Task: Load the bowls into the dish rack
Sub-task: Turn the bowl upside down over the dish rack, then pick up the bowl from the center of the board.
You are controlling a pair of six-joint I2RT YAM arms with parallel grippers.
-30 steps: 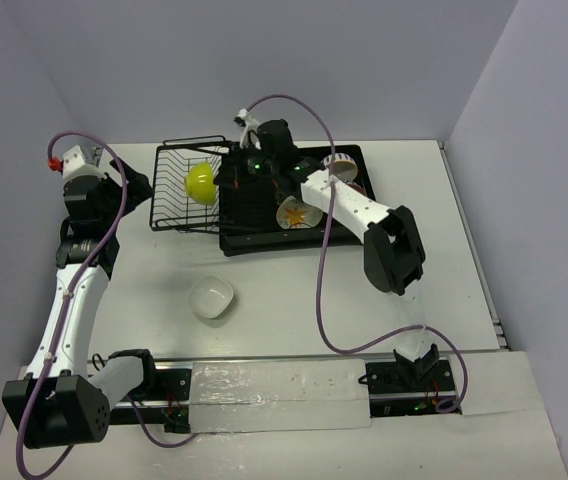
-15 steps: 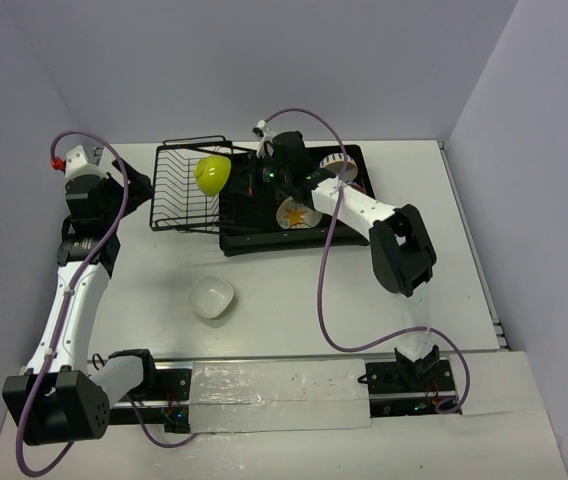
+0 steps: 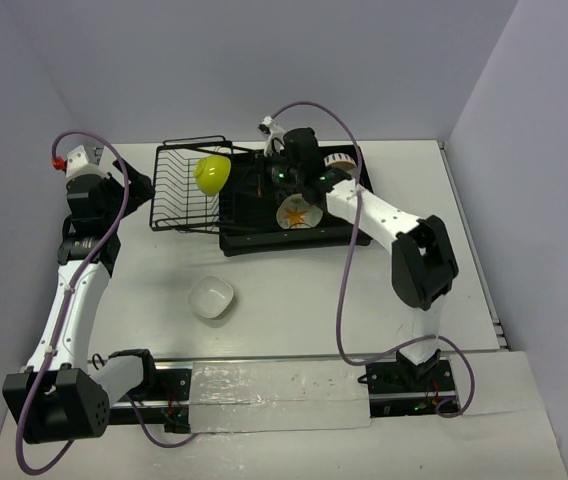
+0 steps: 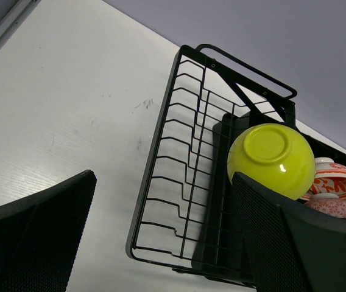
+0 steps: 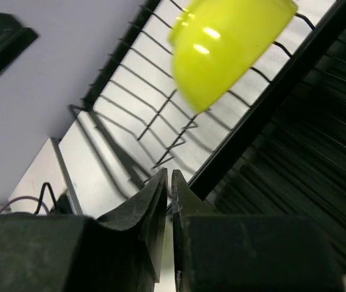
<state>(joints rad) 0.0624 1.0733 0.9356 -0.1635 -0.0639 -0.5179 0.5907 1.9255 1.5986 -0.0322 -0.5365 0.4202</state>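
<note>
The lime green bowl (image 3: 212,172) stands on edge at the seam between the dish rack's (image 3: 264,243) wire basket and its slatted tray. My right gripper (image 3: 261,178) hovers just right of it, jaws almost together with only a thin slit and nothing between them. In the right wrist view the green bowl (image 5: 222,42) is apart from the right gripper (image 5: 169,176). The orange-leaf bowl (image 3: 294,213) and the red-orange bowl (image 3: 342,163) sit in the tray. The cream bowl (image 3: 212,297) lies on the table. My left gripper (image 3: 140,190) is open beside the basket's left end.
The left wrist view shows the rack's wire basket (image 4: 182,158) between the wide-apart fingers (image 4: 33,243), and the green bowl and the red-orange bowl beyond the right finger. Walls close in at the back and both sides. The right arm's cable loops over the tray.
The green bowl moved slightly up and right near the basket's right edge. The right gripper drew back to the right. The left arm stayed put.
</note>
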